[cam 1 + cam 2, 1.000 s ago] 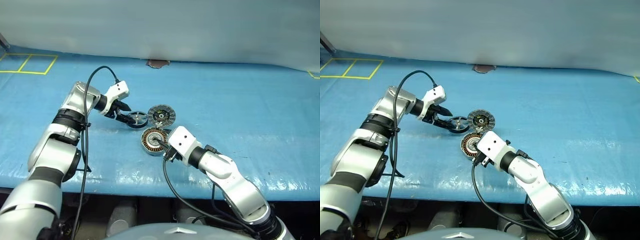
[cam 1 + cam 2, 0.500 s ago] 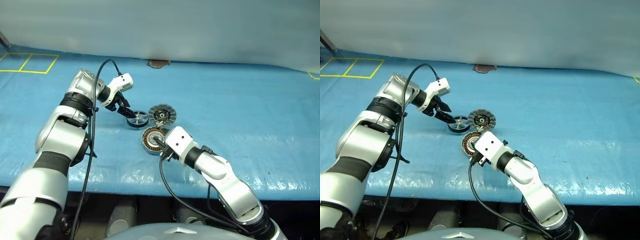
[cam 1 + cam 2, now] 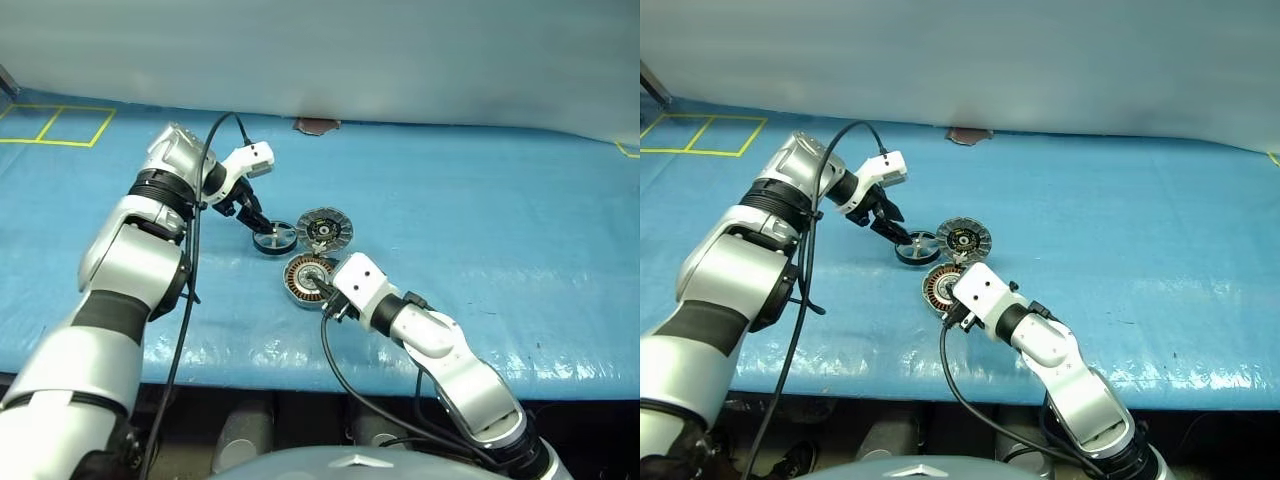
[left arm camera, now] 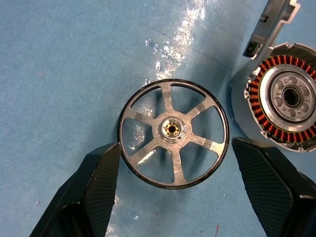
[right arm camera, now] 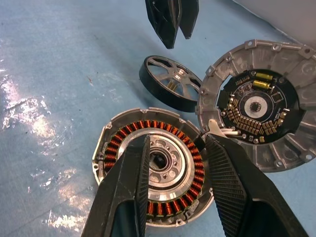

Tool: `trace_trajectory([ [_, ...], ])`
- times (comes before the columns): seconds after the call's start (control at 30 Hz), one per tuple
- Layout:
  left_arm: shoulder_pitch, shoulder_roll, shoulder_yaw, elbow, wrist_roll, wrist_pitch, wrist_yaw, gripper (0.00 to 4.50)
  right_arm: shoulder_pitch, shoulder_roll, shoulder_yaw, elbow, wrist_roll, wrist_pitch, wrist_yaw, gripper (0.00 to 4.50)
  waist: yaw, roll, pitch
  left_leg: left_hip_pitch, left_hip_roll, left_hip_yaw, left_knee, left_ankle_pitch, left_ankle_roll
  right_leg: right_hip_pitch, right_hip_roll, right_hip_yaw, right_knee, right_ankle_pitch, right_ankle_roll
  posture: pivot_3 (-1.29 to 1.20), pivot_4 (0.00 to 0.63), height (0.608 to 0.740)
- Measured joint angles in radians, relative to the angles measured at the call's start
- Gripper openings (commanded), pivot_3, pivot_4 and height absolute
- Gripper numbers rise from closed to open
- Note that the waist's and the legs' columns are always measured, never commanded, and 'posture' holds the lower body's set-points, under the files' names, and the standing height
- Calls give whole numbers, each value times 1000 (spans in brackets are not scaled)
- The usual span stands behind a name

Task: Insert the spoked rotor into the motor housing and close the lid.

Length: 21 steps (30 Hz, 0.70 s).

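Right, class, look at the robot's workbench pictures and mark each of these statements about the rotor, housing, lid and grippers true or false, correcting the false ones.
1. The spoked rotor already sits inside the motor housing. False: it lies on the blue table cover beside the housing.
2. The lid lies open, its inner face up. True.
3. The left gripper is open, a finger on either side of the rotor. True.
4. The right gripper holds the lid. False: it is poised over the housing's centre.
5. The copper windings ring the housing's silver centre. True.
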Motion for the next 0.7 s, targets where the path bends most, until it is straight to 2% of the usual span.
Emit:
trace_trajectory([
  [0.7, 25, -54, -38, 3, 83, -99, 26, 3909, 0, 7, -16, 0, -3, 2, 16, 1860, 0, 0, 0, -1, 0, -1, 2, 0, 0, 0, 0, 0, 2, 0, 0, 0, 150, 740],
])
